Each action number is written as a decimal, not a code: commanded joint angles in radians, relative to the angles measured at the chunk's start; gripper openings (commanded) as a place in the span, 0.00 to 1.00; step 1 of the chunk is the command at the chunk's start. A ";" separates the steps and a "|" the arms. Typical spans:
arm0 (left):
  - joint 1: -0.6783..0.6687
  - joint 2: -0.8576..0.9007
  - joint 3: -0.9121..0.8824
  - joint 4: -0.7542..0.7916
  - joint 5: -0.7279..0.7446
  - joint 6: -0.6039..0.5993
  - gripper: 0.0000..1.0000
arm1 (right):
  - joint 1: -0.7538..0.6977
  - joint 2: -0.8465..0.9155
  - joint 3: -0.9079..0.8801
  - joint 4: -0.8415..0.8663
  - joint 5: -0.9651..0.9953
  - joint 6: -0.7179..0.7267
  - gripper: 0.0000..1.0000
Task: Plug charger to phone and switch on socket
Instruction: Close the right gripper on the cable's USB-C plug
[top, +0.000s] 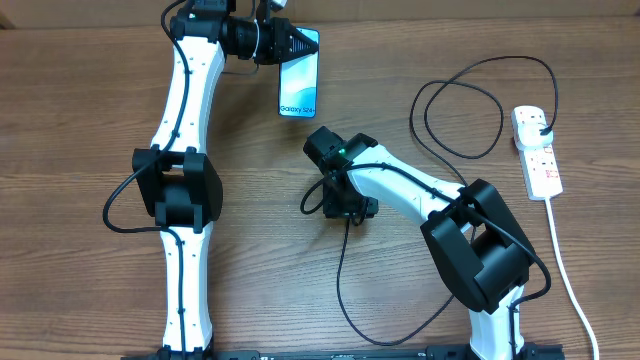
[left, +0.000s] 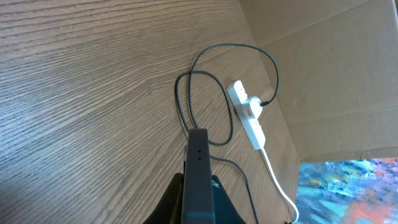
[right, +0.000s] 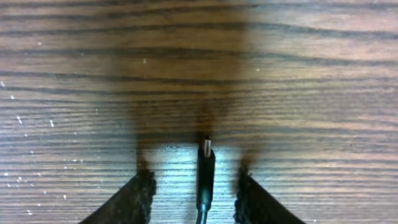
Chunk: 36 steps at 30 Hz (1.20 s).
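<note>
The left arm (top: 190, 90) and the right arm (top: 400, 185) are each built of smooth white tubular links joined by bulky matt-black joint housings (top: 182, 192). Thin black cables (top: 112, 212) loop out from the joints and run as a dark line along the white shells. A small green light (top: 341, 153) glows on the right arm's black wrist block. The left tool (top: 303, 42) and the right tool (top: 345, 208) are black throughout, and the right one's fingers (right: 138, 200) show a rough, grainy dark surface that tapers toward the tips.
</note>
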 joint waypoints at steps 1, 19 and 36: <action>0.001 -0.002 0.025 0.003 0.032 -0.014 0.04 | 0.003 0.018 0.018 -0.006 0.017 -0.004 0.40; 0.002 -0.002 0.025 0.003 0.032 -0.037 0.04 | 0.003 0.018 0.014 0.008 -0.017 -0.004 0.29; 0.002 -0.002 0.025 0.003 0.038 -0.037 0.04 | 0.003 0.018 0.014 -0.016 -0.021 -0.003 0.15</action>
